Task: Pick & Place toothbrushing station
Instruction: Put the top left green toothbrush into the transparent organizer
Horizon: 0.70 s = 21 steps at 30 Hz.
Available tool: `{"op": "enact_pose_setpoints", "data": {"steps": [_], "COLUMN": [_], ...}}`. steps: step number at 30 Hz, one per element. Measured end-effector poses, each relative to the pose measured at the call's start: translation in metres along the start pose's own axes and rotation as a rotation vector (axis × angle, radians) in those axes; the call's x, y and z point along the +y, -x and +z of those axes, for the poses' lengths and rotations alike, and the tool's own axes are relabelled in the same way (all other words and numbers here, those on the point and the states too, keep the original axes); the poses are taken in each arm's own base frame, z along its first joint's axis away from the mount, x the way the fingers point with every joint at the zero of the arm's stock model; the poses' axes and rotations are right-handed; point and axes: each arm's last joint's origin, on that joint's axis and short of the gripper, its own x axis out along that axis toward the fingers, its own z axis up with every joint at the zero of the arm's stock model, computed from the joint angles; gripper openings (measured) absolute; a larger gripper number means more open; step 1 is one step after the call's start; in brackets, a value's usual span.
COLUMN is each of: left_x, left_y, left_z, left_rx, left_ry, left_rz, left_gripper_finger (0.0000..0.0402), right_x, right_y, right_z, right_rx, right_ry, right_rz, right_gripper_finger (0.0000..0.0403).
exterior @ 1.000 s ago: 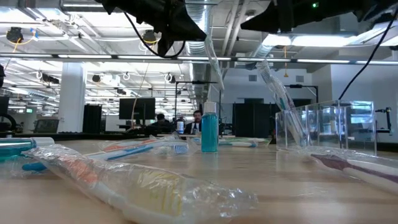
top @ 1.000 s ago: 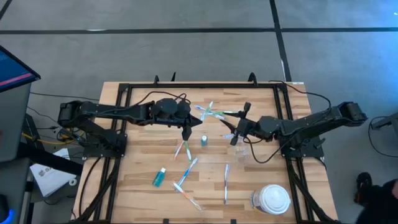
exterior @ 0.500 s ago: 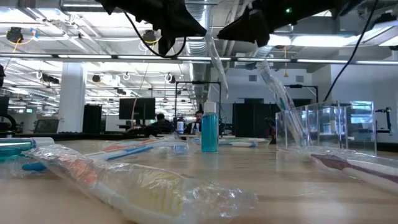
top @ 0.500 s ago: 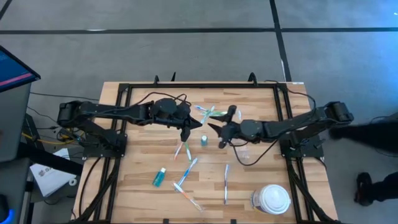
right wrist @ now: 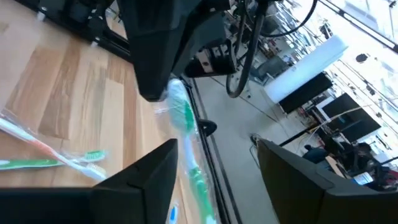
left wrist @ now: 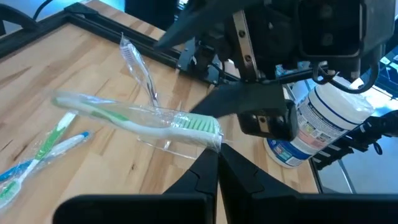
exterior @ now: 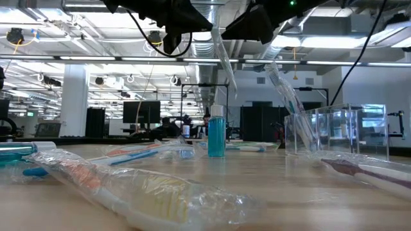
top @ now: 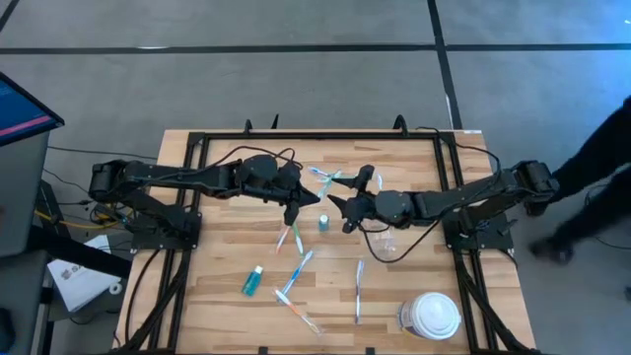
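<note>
Handover step: left end effector [top: 296, 210] clamps the wrapped green-bristled toothbrush [left wrist: 140, 121]; right end effector [top: 342, 211], fingers wide, should close on it.

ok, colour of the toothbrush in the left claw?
Green and white toothbrush, in a clear wrapper; clearest in the left wrist view.

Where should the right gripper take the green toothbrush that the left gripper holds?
Probably on the free handle stretch of the green toothbrush, beyond the shut left gripper pinching its bristle end. The open right gripper should straddle that thin shaft crosswise.
</note>
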Motion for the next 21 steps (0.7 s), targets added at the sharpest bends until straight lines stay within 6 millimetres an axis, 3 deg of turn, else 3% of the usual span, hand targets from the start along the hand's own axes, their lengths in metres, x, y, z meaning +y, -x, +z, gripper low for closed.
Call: {"op": "enact_pose_setpoints", "data": {"steps": [6,21], "left_x": [0.0,-0.0013], "left_y": [0.0,-0.0002], "left_z": [0.0001,0.0017], "left_rx": [-0.001,-0.012], "left_ry": [0.0,0.012], "left_rz": [0.0,-0.029], "left_gripper_finger": [0.0,0.0], "right_x": [0.0037,0.0034], "right_y": [-0.001,-0.0022], "right_z": [-0.0009,-0.0022], "right_rx": [0.001,0.007], "right_ry": [0.003,-0.007], "right_rz": [0.024,0.026], "right_gripper_finger": [0.0223,0.0193]}}
